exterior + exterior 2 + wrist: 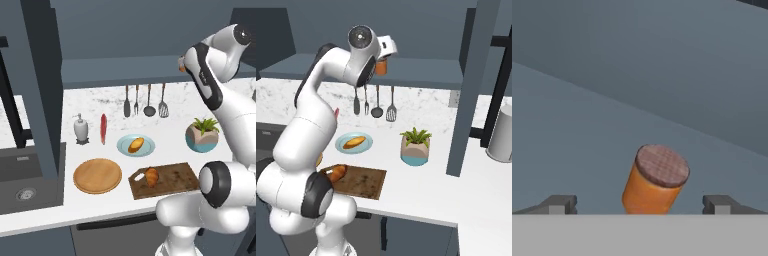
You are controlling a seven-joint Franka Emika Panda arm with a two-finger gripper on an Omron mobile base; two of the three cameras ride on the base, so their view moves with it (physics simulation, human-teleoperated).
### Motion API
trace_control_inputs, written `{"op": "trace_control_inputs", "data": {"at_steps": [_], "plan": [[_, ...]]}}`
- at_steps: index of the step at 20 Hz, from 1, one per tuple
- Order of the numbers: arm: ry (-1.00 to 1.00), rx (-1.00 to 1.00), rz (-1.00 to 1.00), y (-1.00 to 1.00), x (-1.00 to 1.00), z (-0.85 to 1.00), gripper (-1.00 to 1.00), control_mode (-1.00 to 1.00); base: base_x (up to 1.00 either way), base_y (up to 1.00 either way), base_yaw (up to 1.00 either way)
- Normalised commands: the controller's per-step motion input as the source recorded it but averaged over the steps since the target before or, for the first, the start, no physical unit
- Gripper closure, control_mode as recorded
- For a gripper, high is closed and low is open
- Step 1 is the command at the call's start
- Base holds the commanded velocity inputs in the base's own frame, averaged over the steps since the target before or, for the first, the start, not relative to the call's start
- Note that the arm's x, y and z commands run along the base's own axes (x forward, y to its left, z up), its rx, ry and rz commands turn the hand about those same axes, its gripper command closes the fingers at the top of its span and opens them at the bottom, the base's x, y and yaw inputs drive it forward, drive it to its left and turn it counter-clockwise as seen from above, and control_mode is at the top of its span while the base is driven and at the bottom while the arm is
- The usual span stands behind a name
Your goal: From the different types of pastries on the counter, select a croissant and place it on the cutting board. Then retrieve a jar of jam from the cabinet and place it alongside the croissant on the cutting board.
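The reddish-brown jar of jam (655, 181) stands on the flat shelf of the dark grey-blue cabinet (120, 70). My gripper (641, 204) is open, one finger on each side of the jar and clear of it. From the base, the jar (381, 65) shows just beyond my raised hand. The ridged croissant (152, 176) lies on the left part of the dark wooden cutting board (172, 181) on the white counter (165, 152). The paler bun (136, 145) rests on a blue plate.
A round light-wood plate (97, 175) lies left of the board. A white soap dispenser (81, 129), hanging utensils (145, 102) and a potted plant (202, 135) line the back. The sink (25, 185) is at far left, a grey canister (501, 135) at far right.
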Motion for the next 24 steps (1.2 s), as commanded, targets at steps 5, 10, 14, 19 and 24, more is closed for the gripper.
{"op": "trace_control_inputs", "data": {"at_steps": [5, 10, 14, 19, 24], "plan": [[0.08, 0.00, 0.00, -0.10, 0.45, 0.00, -1.00, -1.00, 0.00, 0.00, 0.00], [0.09, 0.00, 0.00, -0.16, 0.34, 0.00, -1.00, -1.00, 0.00, 0.00, 0.00], [0.06, 0.00, 0.00, -0.03, 0.17, 0.00, -1.00, -1.00, 0.00, 0.00, 0.00], [0.01, 0.00, 0.00, 0.00, 0.01, 0.00, -1.00, -1.00, 0.00, 0.00, 0.00], [0.02, 0.03, 0.00, -0.02, 0.00, -0.13, -1.00, -1.00, 0.00, 0.00, 0.00]]}}
